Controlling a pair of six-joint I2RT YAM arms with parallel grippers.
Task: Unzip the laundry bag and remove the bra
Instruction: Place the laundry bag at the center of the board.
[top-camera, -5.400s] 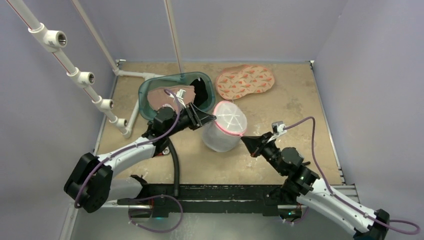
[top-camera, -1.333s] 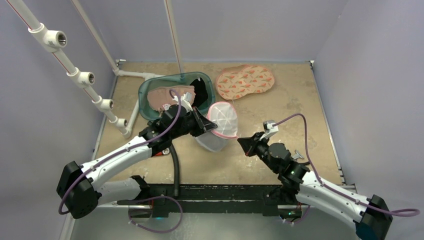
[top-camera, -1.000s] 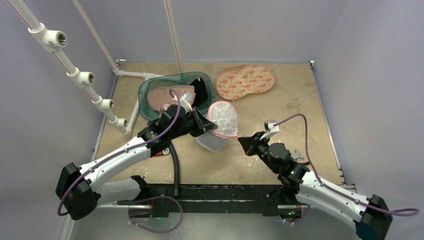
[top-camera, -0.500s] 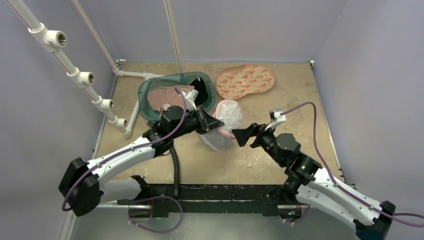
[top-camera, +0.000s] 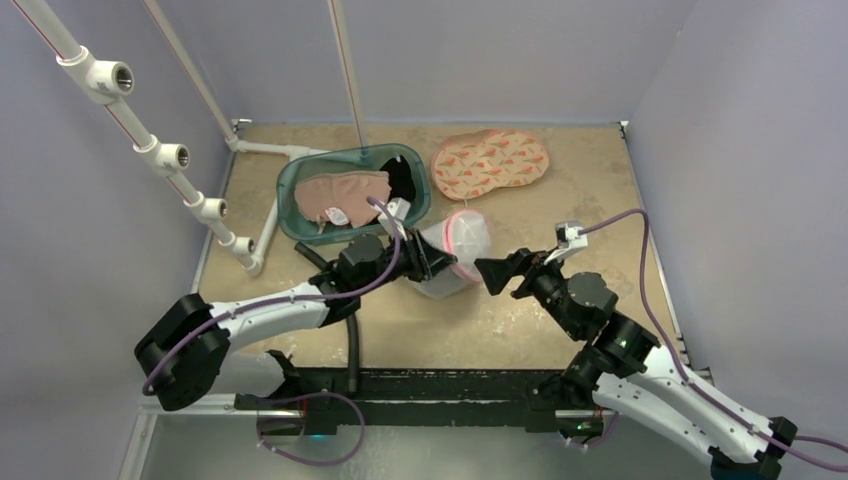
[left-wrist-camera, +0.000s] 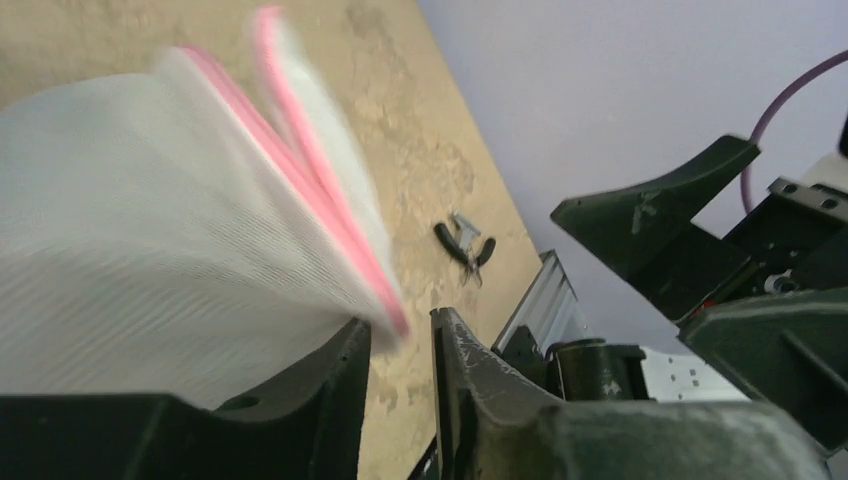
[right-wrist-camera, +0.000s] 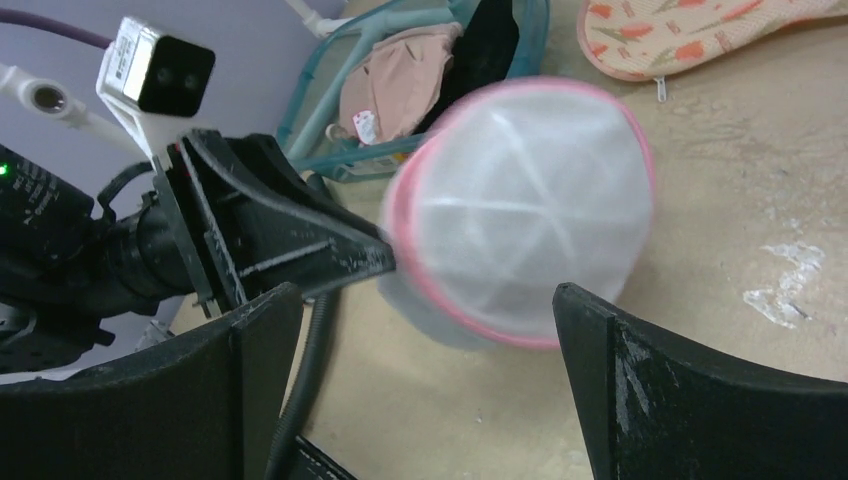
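The laundry bag (top-camera: 455, 255), a white mesh dome with a pink rim, lies tipped on the table and is motion-blurred in the left wrist view (left-wrist-camera: 150, 200) and the right wrist view (right-wrist-camera: 520, 210). My left gripper (top-camera: 433, 263) sits at its left edge. Its jaws (left-wrist-camera: 400, 325) stand slightly open, with the pink rim just at the fingertips and bare table showing through the gap. My right gripper (top-camera: 488, 272) faces the bag from the right, wide open (right-wrist-camera: 428, 300) and not touching it. A beige bra (top-camera: 345, 197) with a white tag lies in the teal basket (top-camera: 290, 215). I cannot see inside the bag.
A flat pouch with an orange print (top-camera: 490, 160) lies at the back. A dark garment (top-camera: 400, 180) shares the basket. White pipe fittings (top-camera: 180, 160) line the left wall. A black hose (top-camera: 352, 340) runs beside the left arm. A small black tool (left-wrist-camera: 465, 245) lies near the table's front right.
The left arm swung right and lower with the bag, which tipped over. The left jaws closed slightly. The right gripper opened wide and rose a little.
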